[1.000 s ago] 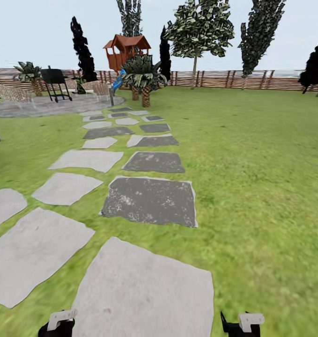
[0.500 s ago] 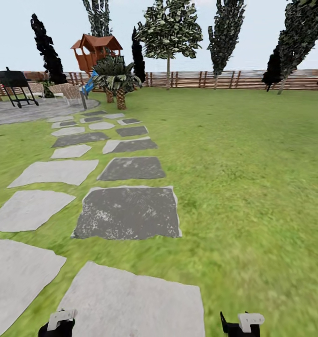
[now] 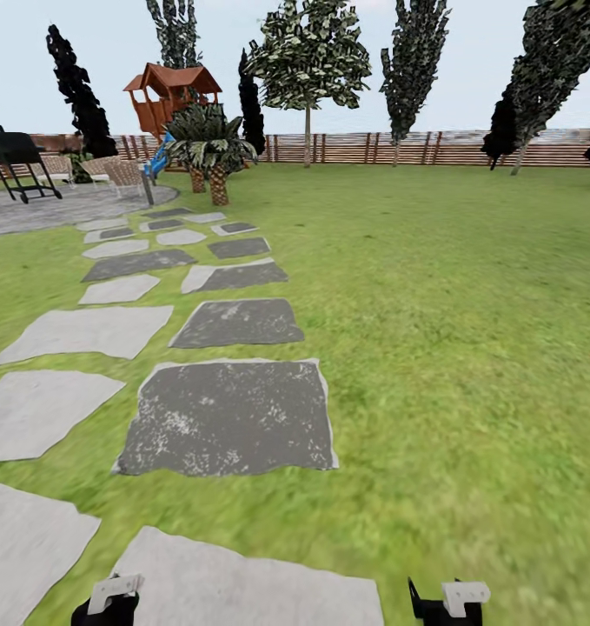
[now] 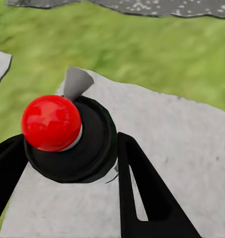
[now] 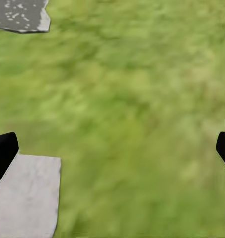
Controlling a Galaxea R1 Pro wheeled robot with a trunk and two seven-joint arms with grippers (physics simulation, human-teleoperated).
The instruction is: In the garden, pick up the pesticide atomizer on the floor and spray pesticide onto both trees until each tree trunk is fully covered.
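Across the middle of the head view runs a path of grey stepping stones [image 3: 229, 417], climbing from the lower left of the frame toward a paved patio [image 3: 60, 209] at the upper left, where a black grill [image 3: 16, 156] and wicker chairs [image 3: 112, 174] stand. Green lawn [image 3: 451, 330] takes up the right half, the floor the task speaks of, closed off along the top by a brown slat fence [image 3: 434, 148]. A red-roofed playhouse [image 3: 173, 96] and a squat palm [image 3: 209, 143] sit near the upper left; several trees [image 3: 308, 61] line the fence, too far off to tell which carry the thick bare trunks.

At the bottom edge both arms are drawn in low, likely for travel. The left gripper [image 4: 67, 163] holds the pesticide atomizer [image 4: 67, 136]: its 2 black fingers [image 4: 142, 193] bracket a round black body topped by a red knob, a grey nozzle jutting beyond, over pale stone. So the task's thing is in the left gripper, not on the grass. The right gripper [image 5: 112, 148] is spread wide with nothing between its fingertips, grass below.

Judging by this, the pickup is done and the drive to the trees is the step in hand; neither trunk is in reach.
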